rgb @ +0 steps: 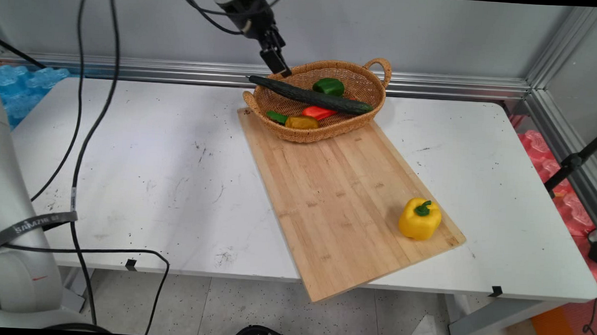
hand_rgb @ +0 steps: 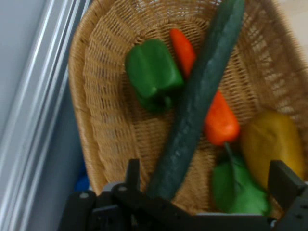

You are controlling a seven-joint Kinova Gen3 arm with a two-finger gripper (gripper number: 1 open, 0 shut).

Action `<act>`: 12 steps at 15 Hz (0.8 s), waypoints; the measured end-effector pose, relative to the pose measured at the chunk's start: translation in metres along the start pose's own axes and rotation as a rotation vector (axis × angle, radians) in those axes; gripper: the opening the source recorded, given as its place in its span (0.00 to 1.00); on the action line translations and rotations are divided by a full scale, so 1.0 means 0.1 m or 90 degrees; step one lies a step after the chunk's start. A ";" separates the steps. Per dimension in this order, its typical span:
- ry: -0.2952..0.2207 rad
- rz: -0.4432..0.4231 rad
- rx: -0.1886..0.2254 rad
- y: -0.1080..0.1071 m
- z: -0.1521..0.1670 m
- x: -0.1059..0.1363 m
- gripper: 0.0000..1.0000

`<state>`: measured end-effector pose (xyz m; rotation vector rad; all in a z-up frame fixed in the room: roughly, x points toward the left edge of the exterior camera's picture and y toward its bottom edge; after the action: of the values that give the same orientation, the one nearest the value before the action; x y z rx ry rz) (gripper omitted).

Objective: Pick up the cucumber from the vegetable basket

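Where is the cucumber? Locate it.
Main view: the cucumber lies across the wicker basket at the table's far side, one end jutting left under the gripper.

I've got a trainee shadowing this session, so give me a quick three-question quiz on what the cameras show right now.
1. True or false: the yellow bell pepper lies inside the wicker basket.
2. Which thing lies slantwise across the basket, one end poking out over its rim? A) the cucumber B) the green bell pepper C) the carrot
3. Fill in: the basket stands on the far end of the ____.

Key
1. False: it stands on the cutting board, near the front corner.
2. A. The gripper, fingers open, hangs above that poking end.
3. Cutting board.
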<state>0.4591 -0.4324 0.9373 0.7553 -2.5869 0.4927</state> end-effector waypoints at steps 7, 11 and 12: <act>-0.036 0.093 -0.012 -0.11 0.63 0.12 1.00; -0.051 0.135 -0.026 -0.11 0.96 0.16 1.00; -0.053 0.140 -0.028 -0.10 1.00 0.16 1.00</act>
<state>0.4253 -0.4910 0.8609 0.4878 -2.7651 0.4762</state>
